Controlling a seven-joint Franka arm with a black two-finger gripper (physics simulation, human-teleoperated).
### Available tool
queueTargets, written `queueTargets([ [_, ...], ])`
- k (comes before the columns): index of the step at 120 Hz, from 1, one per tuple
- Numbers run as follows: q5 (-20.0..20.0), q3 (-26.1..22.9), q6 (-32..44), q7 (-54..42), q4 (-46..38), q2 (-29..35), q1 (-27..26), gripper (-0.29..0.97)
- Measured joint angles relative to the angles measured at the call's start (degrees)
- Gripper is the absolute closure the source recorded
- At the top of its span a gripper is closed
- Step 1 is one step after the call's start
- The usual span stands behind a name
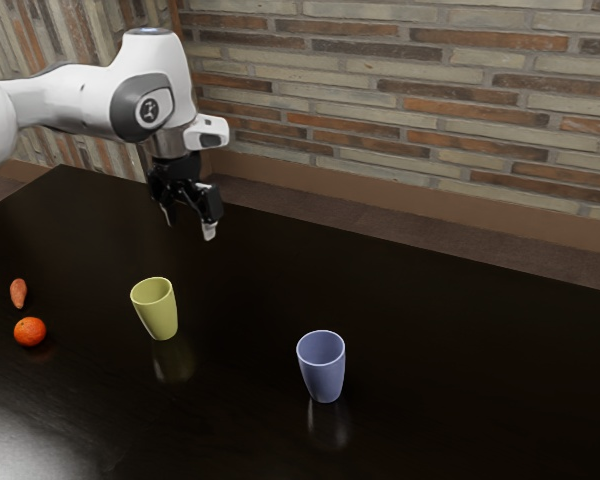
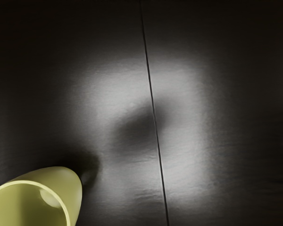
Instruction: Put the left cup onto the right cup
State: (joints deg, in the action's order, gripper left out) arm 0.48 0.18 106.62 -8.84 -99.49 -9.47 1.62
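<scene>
Nearest, the blue cup (image 1: 321,365) stands upright on the dark table (image 1: 460,340), its mouth open and its inside empty as far as it shows. Farther back, toward the exterior view's left, the yellow-green cup (image 1: 155,307) (image 2: 37,197) also stands upright and empty, well apart from the blue one. An orange ball (image 1: 30,331) and a small reddish piece (image 1: 18,292) lie beyond it leftward. Behind and above the yellow-green cup hangs the gripper (image 1: 188,222), fingers spread, grasping nothing, before the brick wall (image 1: 430,90).

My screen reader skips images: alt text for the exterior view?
A white robot arm's black gripper hangs open above a dark table, near an upright yellow-green cup. A blue cup stands toward the exterior view's right, an orange fruit toward its left.
</scene>
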Motion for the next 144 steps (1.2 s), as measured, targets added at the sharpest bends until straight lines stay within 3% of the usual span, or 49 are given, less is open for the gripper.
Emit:
queueTargets([
  [46, 0.0, 0.0, 9.0, 3.7, -13.2, 5.9, 2.0, 0.03],
  [144, -0.7, 0.0, 16.4, 12.0, -16.2, -1.4, 6.2, 0.03],
])
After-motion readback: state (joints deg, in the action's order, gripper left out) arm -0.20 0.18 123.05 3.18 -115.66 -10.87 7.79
